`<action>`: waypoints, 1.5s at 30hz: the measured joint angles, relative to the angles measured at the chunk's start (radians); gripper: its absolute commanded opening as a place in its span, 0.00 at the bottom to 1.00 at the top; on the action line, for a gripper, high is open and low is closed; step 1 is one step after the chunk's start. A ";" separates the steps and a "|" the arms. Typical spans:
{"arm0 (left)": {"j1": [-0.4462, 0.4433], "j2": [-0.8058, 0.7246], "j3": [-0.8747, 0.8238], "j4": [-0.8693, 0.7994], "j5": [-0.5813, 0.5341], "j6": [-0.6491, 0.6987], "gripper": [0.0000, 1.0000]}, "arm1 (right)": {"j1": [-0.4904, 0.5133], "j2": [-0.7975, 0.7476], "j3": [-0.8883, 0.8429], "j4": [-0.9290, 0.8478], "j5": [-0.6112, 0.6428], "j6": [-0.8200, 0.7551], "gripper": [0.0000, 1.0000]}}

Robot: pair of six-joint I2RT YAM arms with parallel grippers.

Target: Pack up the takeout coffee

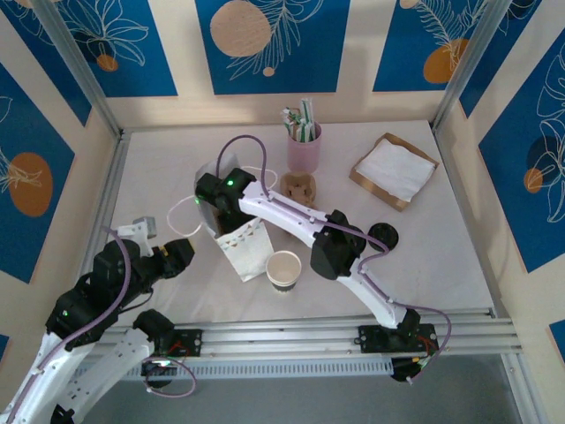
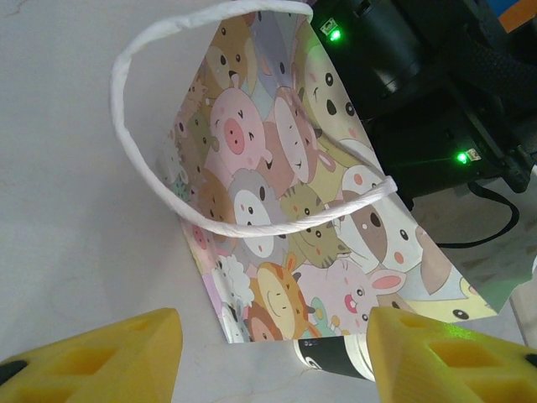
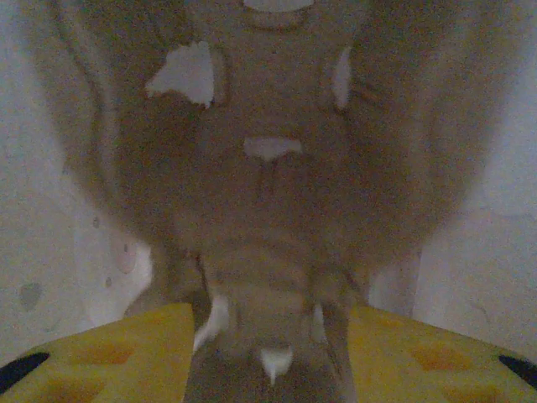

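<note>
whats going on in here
The right arm reaches across the table, with the right gripper at the mouth of the cartoon-animal paper bag. Something brown and blurry sits close to its camera, and whether it grips anything is unclear. The left gripper is open and faces the bag's side. The takeout coffee's black lid lies on the table to the right, not yet packed. A lidless cup stands beside the bag.
</note>
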 measured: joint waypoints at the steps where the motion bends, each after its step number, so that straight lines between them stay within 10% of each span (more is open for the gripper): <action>1: 0.000 0.000 0.000 0.000 0.000 0.000 0.60 | 0.000 0.000 0.000 -0.004 0.000 0.001 0.54; 45: 0.000 0.046 0.028 0.022 0.001 0.008 0.68 | -0.001 -0.121 0.081 -0.035 0.000 0.000 0.84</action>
